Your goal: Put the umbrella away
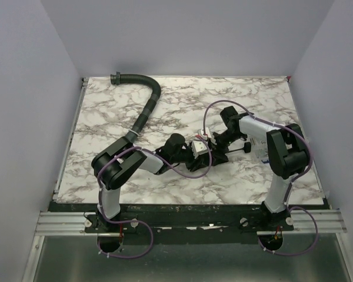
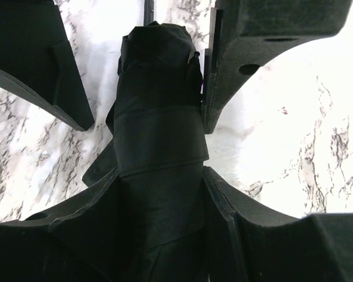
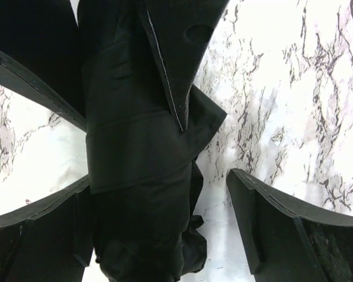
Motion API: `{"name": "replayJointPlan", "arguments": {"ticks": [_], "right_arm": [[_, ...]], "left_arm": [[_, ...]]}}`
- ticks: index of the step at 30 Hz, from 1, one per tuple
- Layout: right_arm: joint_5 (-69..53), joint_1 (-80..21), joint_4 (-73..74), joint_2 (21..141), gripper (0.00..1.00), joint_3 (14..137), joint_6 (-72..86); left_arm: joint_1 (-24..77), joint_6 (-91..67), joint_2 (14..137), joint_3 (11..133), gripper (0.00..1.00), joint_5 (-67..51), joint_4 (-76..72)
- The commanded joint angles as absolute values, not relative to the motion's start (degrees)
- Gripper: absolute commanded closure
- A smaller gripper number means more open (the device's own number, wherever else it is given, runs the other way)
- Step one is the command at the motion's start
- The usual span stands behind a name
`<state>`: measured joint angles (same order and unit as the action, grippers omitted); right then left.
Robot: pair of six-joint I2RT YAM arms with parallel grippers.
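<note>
The umbrella (image 1: 207,157) is a short black fabric bundle lying on the marble table (image 1: 165,182), between the two grippers near the middle. My left gripper (image 2: 160,174) is shut on it, both fingers pressed against the sides of the umbrella (image 2: 159,106). My right gripper (image 3: 159,179) faces it from the other side and is open. Its left finger (image 3: 53,223) rests against the umbrella (image 3: 135,153), while its right finger (image 3: 270,217) stands well clear, with bare table showing in the gap. In the top view the left gripper (image 1: 191,154) and right gripper (image 1: 219,144) nearly meet.
A black ribbed curved hose (image 1: 142,111) runs from the table's far left corner down towards the left arm. Grey walls close in the table at the left, back and right. A metal rail (image 1: 188,222) runs along the near edge.
</note>
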<state>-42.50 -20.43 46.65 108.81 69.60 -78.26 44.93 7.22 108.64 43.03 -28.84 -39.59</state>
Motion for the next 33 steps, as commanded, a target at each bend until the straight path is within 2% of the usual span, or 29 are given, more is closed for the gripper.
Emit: {"name": "replayJointPlan", "arguments": {"ticks": [1,10,15,20,22,24,25,26,29,31,33], "right_arm": [[-36.02,-21.61,43.79,106.82,0.11,63.91,-89.95],[-33.86,-21.62,56.27,106.08,0.11,65.43,-97.01],[-30.54,-21.77,54.27,106.12,0.12,62.31,-95.58],[-28.23,-22.92,41.87,106.15,0.24,57.98,-85.80],[-27.69,-23.28,40.74,107.12,0.40,57.95,-84.42],[-27.77,-23.45,42.00,109.03,0.53,59.38,-83.05],[-27.77,-23.42,43.45,109.92,0.56,60.38,-82.79],[-27.97,-23.44,44.41,110.87,0.61,60.98,-82.35],[-28.54,-23.42,46.66,112.26,0.63,62.21,-81.91],[-29.02,-23.47,48.25,112.74,0.64,62.98,-81.77],[-29.45,-23.44,50.79,113.95,0.64,64.44,-81.75]], "left_arm": [[39.09,-7.08,116.84,40.14,1.00,-32.41,-19.04],[35.87,-10.65,120.62,43.36,1.00,-34.89,-14.61],[34.89,-12.95,122.12,45.71,1.00,-36.16,-12.40],[34.72,-16.41,122.82,47.80,1.00,-38.56,-12.14],[34.57,-18.77,121.97,47.42,1.00,-39.45,-14.04],[34.30,-20.86,119.72,46.11,0.86,-39.77,-17.17],[34.13,-21.64,118.46,45.41,0.77,-39.82,-18.81],[33.94,-22.35,116.89,44.83,0.72,-39.91,-20.09],[33.62,-22.59,112.01,43.13,0.53,-40.05,-24.13],[33.62,-21.15,108.10,41.66,0.44,-38.22,-26.52],[33.60,-19.36,103.90,39.21,0.41,-35.39,-29.93]]}}
